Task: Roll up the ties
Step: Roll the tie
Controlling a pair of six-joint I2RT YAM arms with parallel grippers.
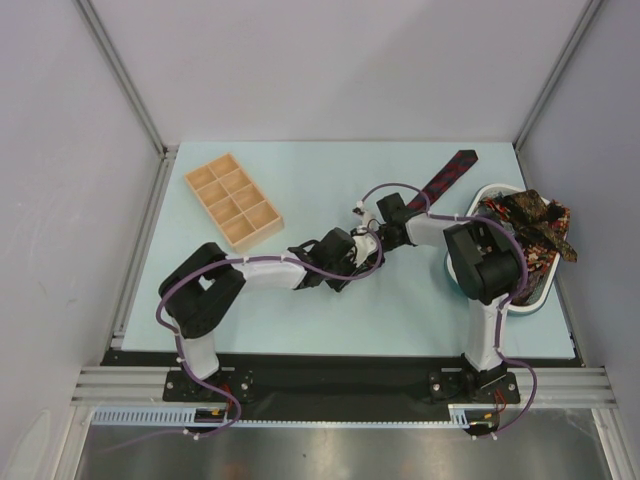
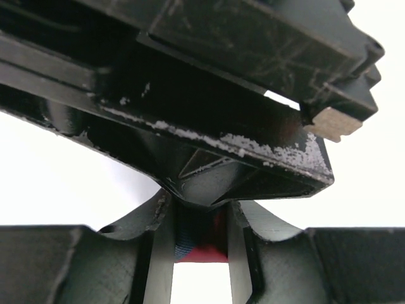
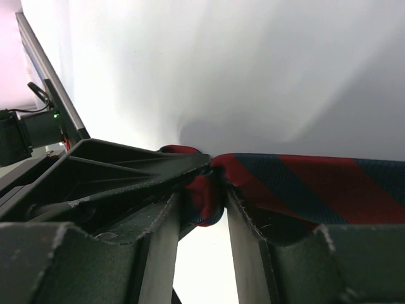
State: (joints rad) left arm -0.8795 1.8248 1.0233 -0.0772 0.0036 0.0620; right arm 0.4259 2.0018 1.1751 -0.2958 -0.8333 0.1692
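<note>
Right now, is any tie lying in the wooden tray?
No, the wooden tray shows only bare compartments; the striped tie stretches across the table and the other ties sit heaped far right.

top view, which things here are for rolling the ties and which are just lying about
For the job:
striped tie
heap of ties

Lying about:
wooden compartment tray, untouched
white tub under the heap

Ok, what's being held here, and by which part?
The striped tie, by its folded end: pinched in the left gripper, and sitting in the right gripper too, grip there unclear.
</note>
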